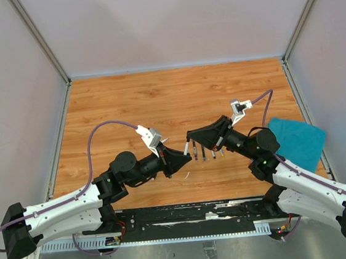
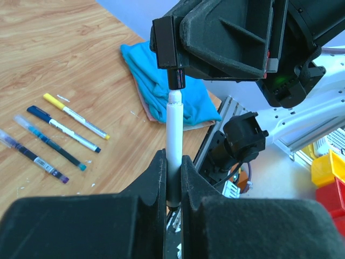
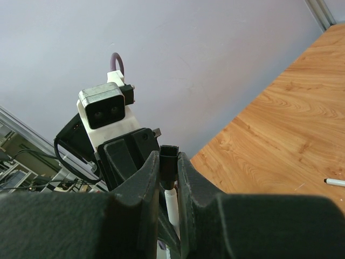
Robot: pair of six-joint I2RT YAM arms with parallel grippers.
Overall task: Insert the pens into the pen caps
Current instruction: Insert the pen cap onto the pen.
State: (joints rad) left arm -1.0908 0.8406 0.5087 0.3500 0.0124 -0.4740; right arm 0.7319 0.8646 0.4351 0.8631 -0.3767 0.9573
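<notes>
above the middle of the table (image 1: pixel 157 100) we see the left gripper (image 2: pixel 173 162) clamped tight on a white pen (image 2: pixel 174 135), the barrel standing up between its jaws. the right gripper (image 3: pixel 169 162) is pinched nearly closed on a black pen cap (image 2: pixel 176 79), held right at the pen's tip. tip and cap mouth touch; how deep it sits we can't tell. on the wood just right of them four more lie side by side: yellow pen (image 2: pixel 75 116), blue-ended pen (image 2: pixel 62 128), teal pen (image 2: pixel 51 141), clear pen (image 2: pixel 32 156). teal cloth (image 1: pixel 295 141) sits by the right edge, apart from them.
</notes>
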